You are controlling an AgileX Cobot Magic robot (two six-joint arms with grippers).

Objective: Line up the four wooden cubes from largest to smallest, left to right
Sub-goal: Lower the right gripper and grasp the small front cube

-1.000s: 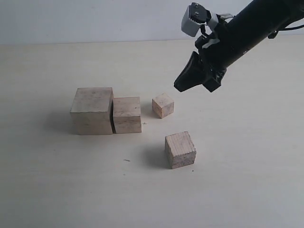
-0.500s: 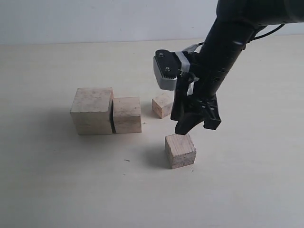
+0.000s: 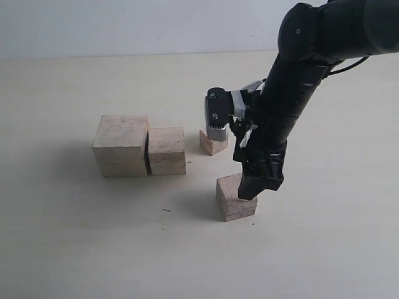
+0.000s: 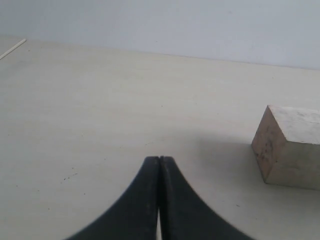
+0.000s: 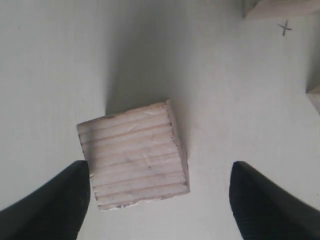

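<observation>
Four wooden cubes lie on the table. The largest cube [image 3: 120, 145] and the second cube [image 3: 166, 150] stand side by side at the left. The smallest cube [image 3: 211, 145] sits to their right, partly hidden behind my right arm. The third cube [image 3: 232, 199] lies apart, nearer the front. My right gripper [image 3: 254, 189] hangs low over its right side. It is open [image 5: 159, 200], and the cube [image 5: 134, 152] lies between the spread fingers, close to one finger [image 5: 47, 205]. My left gripper [image 4: 159, 160] is shut on nothing, with one cube [image 4: 290, 145] ahead of it.
The pale table [image 3: 75, 237] stretches to a light wall at the back. In the right wrist view the corners of two other cubes [image 5: 280, 7] [image 5: 315, 97] show at the frame edge, beside a small pen cross [image 5: 285, 28].
My right arm swung down and toward the front, from above the smallest cube to low over the third cube. None of the cubes moved.
</observation>
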